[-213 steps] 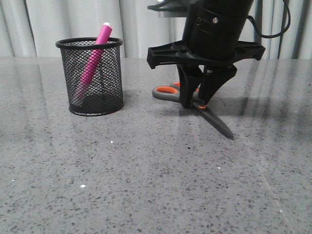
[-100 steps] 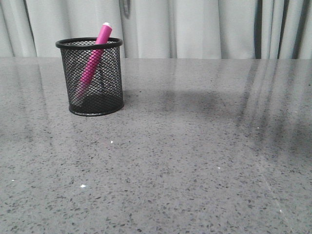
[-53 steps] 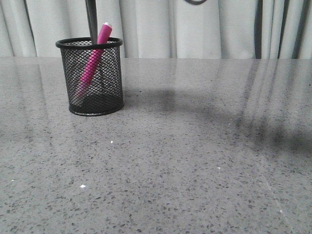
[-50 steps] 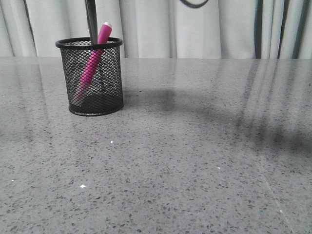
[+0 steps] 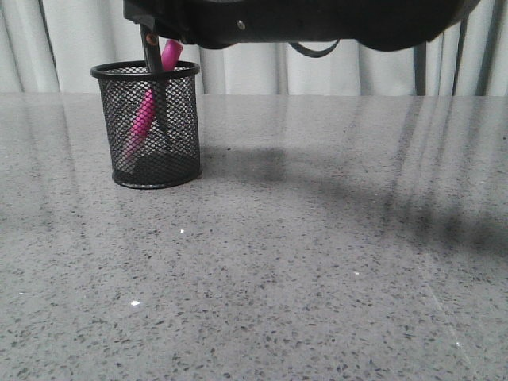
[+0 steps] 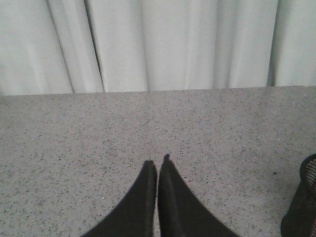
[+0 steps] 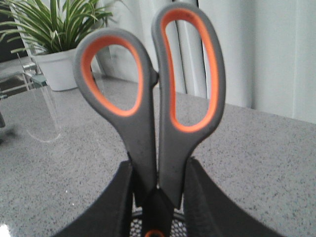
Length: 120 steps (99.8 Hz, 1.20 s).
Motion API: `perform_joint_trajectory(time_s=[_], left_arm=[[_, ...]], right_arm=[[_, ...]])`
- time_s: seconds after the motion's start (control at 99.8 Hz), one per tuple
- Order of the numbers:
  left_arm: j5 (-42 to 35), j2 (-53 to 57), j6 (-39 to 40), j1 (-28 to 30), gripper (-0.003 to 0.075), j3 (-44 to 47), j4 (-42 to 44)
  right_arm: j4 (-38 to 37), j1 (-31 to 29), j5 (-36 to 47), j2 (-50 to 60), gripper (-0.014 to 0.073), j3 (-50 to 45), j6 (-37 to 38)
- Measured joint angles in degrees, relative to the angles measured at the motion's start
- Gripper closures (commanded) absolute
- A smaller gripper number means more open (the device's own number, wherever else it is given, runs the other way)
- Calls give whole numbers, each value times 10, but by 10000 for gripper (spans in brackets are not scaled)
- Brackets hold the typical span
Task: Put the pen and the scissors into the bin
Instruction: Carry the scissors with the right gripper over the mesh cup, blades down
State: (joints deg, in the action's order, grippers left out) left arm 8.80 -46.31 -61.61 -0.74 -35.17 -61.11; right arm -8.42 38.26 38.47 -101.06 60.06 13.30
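The bin (image 5: 155, 127) stands on the grey table at the back left, with the pink pen (image 5: 145, 113) leaning inside it, tip above the rim. My right arm (image 5: 317, 20) reaches across the top of the front view. My right gripper (image 7: 159, 168) is shut on the scissors (image 7: 153, 108), just below the handles, which point up. The scissors hang upright, their dark blades (image 5: 159, 95) reaching down into the bin beside the pen. The bin's mesh rim (image 7: 173, 219) shows right under the gripper. My left gripper (image 6: 158, 168) is shut and empty over bare table, with the bin (image 6: 302, 202) off to one side.
Pale curtains hang behind the table. In the right wrist view a potted plant (image 7: 54, 34) and a clear stand (image 7: 39, 113) sit at the far side of the table.
The scissors were lifted off the table's middle and carried left above the bin. Their blades have now come down into the bin, and the right arm has dropped into view.
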Motion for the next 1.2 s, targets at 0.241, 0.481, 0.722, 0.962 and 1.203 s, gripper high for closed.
perform_joint_trajectory(time_s=[0.241,0.481,0.722,0.962,1.203], left_arm=[[0,0,0,0,741,0,0],[0,0,0,0,741,0,0],[0,0,0,0,741,0,0],[0,0,0,0,741,0,0],[0,0,0,0,741,0,0]], right_arm=[[0,0,13,0,663,-24,-1],[0,0,18,0,662,-29,-2],[0,0,18,0,661,-29,-2],[0,-1,20,0,662,-30,-2],[-1,-15,31,0,662,-31,-2]])
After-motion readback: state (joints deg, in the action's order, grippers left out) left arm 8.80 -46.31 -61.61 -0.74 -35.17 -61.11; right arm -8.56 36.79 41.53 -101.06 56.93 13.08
